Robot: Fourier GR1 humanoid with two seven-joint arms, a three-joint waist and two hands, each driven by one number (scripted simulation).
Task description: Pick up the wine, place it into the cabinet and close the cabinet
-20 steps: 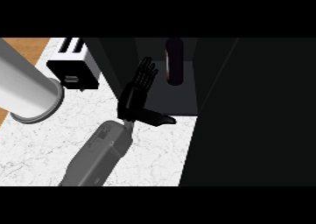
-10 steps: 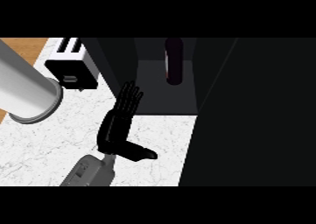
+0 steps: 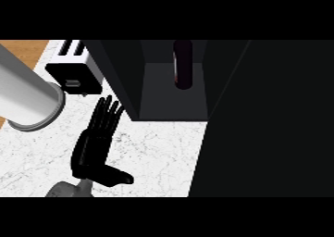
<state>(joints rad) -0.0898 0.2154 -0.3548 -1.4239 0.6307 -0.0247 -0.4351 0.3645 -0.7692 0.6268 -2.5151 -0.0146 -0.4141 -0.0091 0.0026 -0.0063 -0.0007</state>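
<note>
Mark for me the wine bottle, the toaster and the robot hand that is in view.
wine bottle (image 3: 182,65), head view, on the dark body standing inside the cabinet.
toaster (image 3: 72,74), head view, on its black top below the slots.
hand (image 3: 94,146), head view, on the back of the open hand above the marble counter.

Dark wine (image 3: 182,62), white marbled counter (image 3: 156,148)

My feed shows 1 glossy black hand (image 3: 94,148) with slender segmented fingers (image 3: 106,115), joined to a rounded grey forearm (image 3: 68,189).
</note>
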